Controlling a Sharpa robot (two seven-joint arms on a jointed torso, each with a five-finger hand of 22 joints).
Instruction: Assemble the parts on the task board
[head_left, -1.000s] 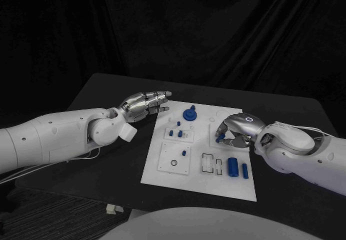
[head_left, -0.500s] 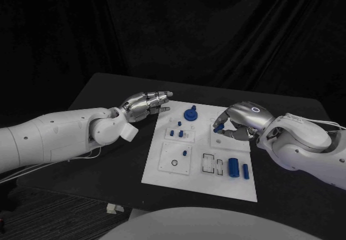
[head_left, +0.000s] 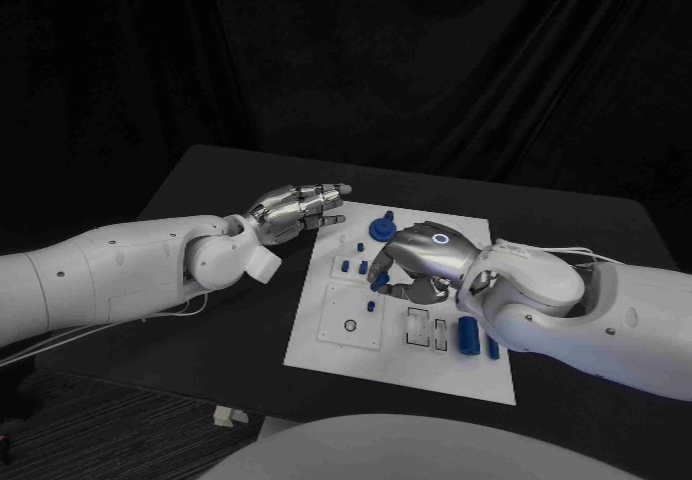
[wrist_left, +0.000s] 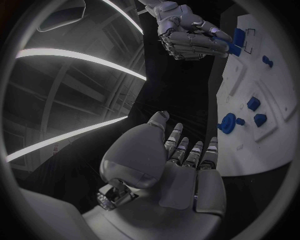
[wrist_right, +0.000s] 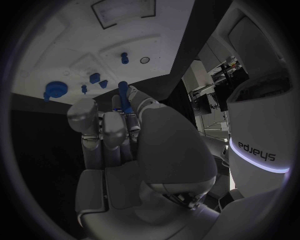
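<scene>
The robot's right hand (head_left: 411, 262) hung over the middle of the white board (head_left: 346, 345) on the black table (head_left: 216, 340), its fingers curled together around a small blue peg (wrist_right: 123, 91). In the right wrist view the peg stood out past the fingertips (wrist_right: 128, 107), pinched between thumb and fingers, above the board's surface. From the head view a blue tip (head_left: 379, 283) showed just under the curled fingers, over the board's centre plates.

The left hand (head_left: 296, 211) hovered beside the board's far left corner, off the plate and above the table. Its fingers lay nearly straight and side by side, slightly apart, with nothing in them; the left wrist view showed the open palm (wrist_left: 181, 165) facing the board's edge.

Other blue parts remained on the board. A round knob (head_left: 381, 229) stood near the far edge. Small pegs (head_left: 355, 266) sat in a square plate just left of the right hand, and another short peg (head_left: 369, 306) stood in the larger plate below it, beside a dark ring (head_left: 348, 325). A blue cylinder (head_left: 466, 335) lay near the right wrist, next to a slotted panel (head_left: 420, 328), with a thinner blue bar (head_left: 492, 348) alongside it, partly covered by the arm.
</scene>
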